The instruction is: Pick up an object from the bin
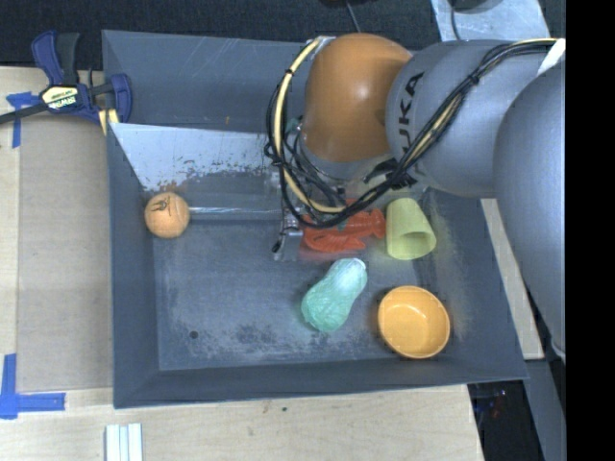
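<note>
Hanging low near the middle of the grey metal bin [135,286], the hand [285,236] sat beneath the arm's orange wrist cover. Its opening was too hidden for me to tell whether it was wide or narrow, and nothing could be seen gripped in it. Nearest lay a red, crinkled, soft-looking toy [346,234], its left end just beside the hand. A pale yellow-green plastic cup [410,229] lay on its side against the toy's right end. A mint-green knobbly rubbery lump [333,296] lay just below it, and an orange-yellow plastic bowl [414,322] sat towards the lower right corner. A small orange fruit-shaped ball [167,215] rested well apart, by the left wall.

The red toy looked the likeliest pick, yet the hand stood beside it rather than around it. Closing there would probably catch only a fold, or miss and shove the toy into the cup. The crowding on that side added risk, since a sideways correction could drag the cup or the lump along. The hand also seemed close to the floor, so pressing lower might scrape the metal.
</note>
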You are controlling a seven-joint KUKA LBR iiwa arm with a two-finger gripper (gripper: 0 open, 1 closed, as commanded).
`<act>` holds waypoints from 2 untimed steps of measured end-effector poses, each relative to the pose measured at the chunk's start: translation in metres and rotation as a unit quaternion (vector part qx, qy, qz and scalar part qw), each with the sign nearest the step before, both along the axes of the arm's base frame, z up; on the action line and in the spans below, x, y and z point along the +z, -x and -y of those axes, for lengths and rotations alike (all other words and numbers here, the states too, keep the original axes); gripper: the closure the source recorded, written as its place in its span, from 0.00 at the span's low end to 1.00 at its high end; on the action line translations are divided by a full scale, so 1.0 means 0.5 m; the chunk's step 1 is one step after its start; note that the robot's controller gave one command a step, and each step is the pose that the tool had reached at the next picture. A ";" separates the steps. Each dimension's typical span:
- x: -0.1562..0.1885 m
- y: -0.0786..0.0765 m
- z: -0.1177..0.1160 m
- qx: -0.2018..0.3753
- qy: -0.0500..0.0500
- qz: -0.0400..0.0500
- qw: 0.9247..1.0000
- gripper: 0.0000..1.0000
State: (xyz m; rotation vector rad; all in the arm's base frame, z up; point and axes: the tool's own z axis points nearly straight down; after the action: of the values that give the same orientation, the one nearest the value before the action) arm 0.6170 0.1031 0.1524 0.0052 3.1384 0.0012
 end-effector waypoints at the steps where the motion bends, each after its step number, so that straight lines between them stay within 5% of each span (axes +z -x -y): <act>1: 0.000 0.000 0.000 0.000 0.000 0.000 1.000 0.00; 2: -0.004 0.001 0.000 0.004 0.000 0.000 1.000 0.00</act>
State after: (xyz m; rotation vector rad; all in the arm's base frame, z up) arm 0.6163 0.1033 0.1506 -0.0083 3.1382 0.0013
